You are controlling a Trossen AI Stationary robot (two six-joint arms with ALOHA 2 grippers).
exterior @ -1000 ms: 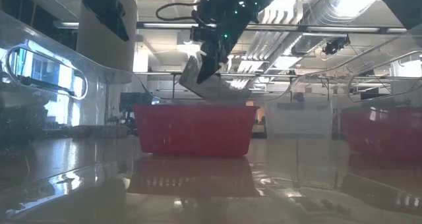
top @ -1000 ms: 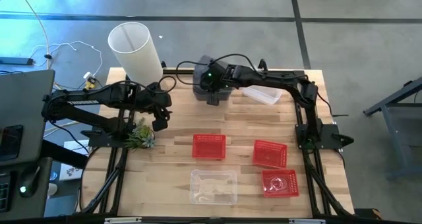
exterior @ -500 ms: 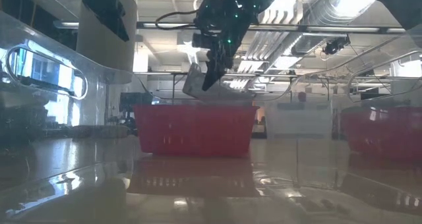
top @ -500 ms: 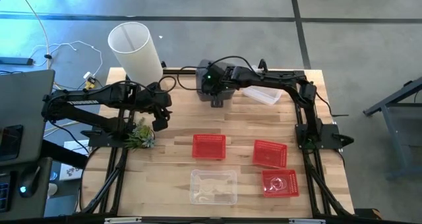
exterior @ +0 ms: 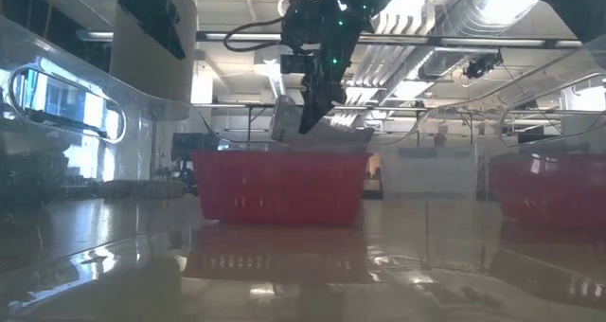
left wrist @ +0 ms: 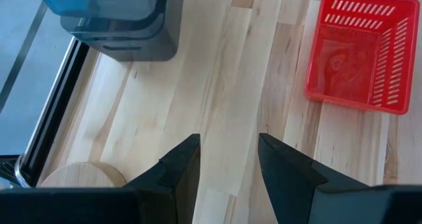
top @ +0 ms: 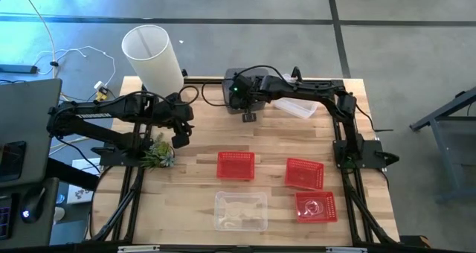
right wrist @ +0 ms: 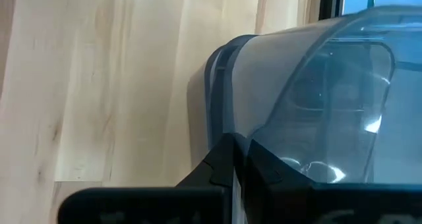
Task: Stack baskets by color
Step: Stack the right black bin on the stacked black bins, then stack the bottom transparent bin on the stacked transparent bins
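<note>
Wooden table (top: 193,178): right pincer (top: 248,116) clenched on grey basket (top: 232,76); left pincer (top: 181,138) released, empty

The right arm reaches across to the far middle of the table, its wrist bent downward, and the right gripper (top: 248,116) has its fingers (right wrist: 227,159) pressed tight together. The left arm is folded at the left side, the left gripper (top: 180,138) held above the table, fingers (left wrist: 181,168) spread apart.
</note>
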